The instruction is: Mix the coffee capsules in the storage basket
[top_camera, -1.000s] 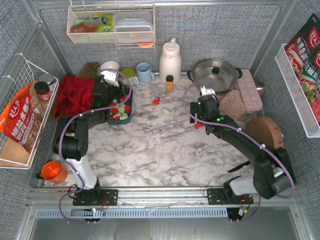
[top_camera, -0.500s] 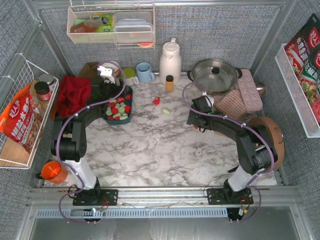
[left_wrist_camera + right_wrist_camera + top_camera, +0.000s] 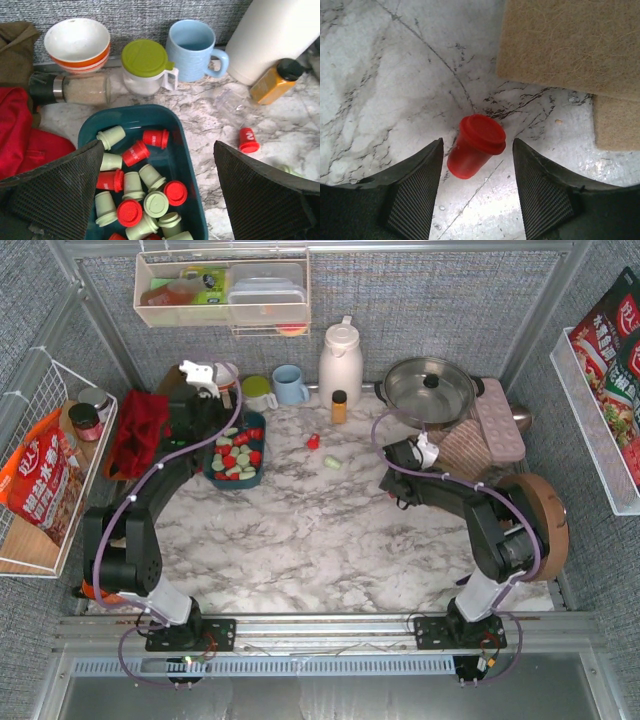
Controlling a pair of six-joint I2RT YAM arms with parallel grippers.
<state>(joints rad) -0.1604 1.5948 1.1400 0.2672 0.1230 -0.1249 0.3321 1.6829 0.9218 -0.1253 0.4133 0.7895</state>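
Red capsule (image 3: 475,145) on table (image 3: 395,75) between right gripper (image 3: 477,148) fingers, untouched; jaws half open. Axis 7-to-1 o'clock, lid at 1. Left gripper (image 3: 159,152) wide open, empty, above basket (image 3: 186,150) with other capsules (image 3: 135,153).

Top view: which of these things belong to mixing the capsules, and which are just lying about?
Job: teal basket; capsules in it; loose red capsule; loose green capsule; red capsule by the mat.
Lying about: blue mug; white jug; pot; amber bottle; red cloth.
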